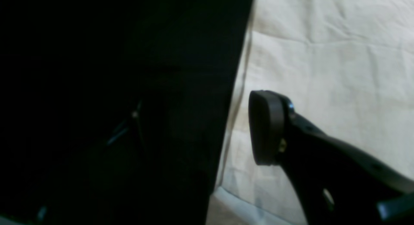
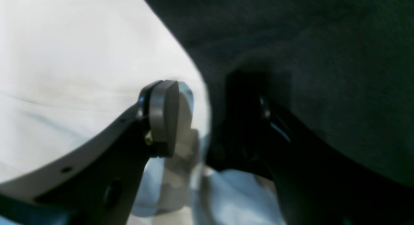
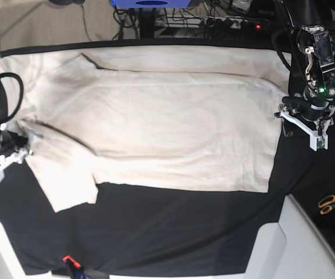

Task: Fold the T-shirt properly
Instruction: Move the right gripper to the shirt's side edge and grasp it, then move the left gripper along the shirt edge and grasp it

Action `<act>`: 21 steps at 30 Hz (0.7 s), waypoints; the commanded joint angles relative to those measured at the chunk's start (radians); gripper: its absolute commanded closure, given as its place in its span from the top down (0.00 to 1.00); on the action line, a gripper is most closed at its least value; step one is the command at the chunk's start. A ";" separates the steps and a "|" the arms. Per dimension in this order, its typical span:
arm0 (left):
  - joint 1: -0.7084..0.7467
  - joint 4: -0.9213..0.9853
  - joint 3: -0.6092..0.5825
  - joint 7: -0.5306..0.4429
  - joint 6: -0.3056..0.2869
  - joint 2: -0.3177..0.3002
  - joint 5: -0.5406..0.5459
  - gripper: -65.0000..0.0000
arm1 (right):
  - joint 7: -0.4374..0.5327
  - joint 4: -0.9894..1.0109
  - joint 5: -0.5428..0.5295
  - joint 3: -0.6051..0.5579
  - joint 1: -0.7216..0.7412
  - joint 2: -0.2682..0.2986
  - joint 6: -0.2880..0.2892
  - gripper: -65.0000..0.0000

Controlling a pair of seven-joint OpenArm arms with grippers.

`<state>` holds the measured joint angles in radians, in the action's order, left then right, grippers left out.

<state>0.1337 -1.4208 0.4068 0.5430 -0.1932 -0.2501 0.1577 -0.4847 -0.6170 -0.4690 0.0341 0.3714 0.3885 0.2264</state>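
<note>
One T-shirt (image 3: 156, 122) lies spread on the counter (image 3: 173, 232), left hand (image 3: 302, 119) and right hand (image 3: 17, 142) gaping at opposite edges.

T-shirt (image 3: 173, 116) spread flat, black table cloth (image 3: 173, 226)

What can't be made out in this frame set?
- Left end effector: left wrist view, one finger lost against the black table cloth.
- T-shirt neck label: not visible in any view.
- Right end effector: right wrist view, blurred; contact with the cloth unclear.
- Scissors: base view, partly hidden at the table's edge.
</note>
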 commanded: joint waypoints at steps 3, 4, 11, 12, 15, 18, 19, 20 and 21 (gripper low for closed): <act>-0.009 -0.019 0.005 -0.019 0.002 -0.015 0.003 0.61 | 0.002 -0.008 -0.009 -0.001 0.022 -0.003 0.009 0.45; -0.009 -0.019 0.005 -0.019 0.002 -0.015 0.003 0.61 | 0.002 -0.008 -0.009 -0.001 0.022 -0.003 0.009 0.45; -0.009 -0.019 0.005 -0.019 0.002 -0.015 0.003 0.61 | 0.002 -0.010 -0.009 -0.001 0.024 -0.004 0.009 0.20; -0.009 -0.019 0.005 -0.019 0.002 -0.015 0.003 0.61 | 0.002 -0.010 -0.009 -0.001 0.024 -0.001 0.009 0.13; -0.016 -0.019 0.002 -0.019 0.002 -0.015 0.003 0.61 | 0.002 -0.010 -0.009 -0.001 0.024 0.003 0.009 0.01; -0.026 -0.016 -0.001 -0.019 0.002 -0.016 0.003 0.61 | 0.002 -0.010 -0.009 -0.001 0.024 0.003 0.009 0.01; -0.052 -0.007 -0.003 -0.019 0.002 -0.016 0.003 0.61 | 0.002 -0.010 -0.009 -0.001 0.024 0.003 0.009 0.01; -0.076 0.015 -0.003 -0.019 0.001 -0.018 0.003 0.61 | 0.002 -0.010 -0.009 -0.001 0.022 0.003 0.009 0.01; -0.101 0.050 -0.003 -0.019 0.001 -0.022 0.003 0.61 | 0.002 -0.011 -0.009 -0.001 0.022 0.003 0.009 0.01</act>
<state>0.0479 -1.3533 0.4023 0.5430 -0.1944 -0.2535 0.1581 -0.4797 -0.6170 -0.4725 0.0311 0.3729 0.3767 0.2352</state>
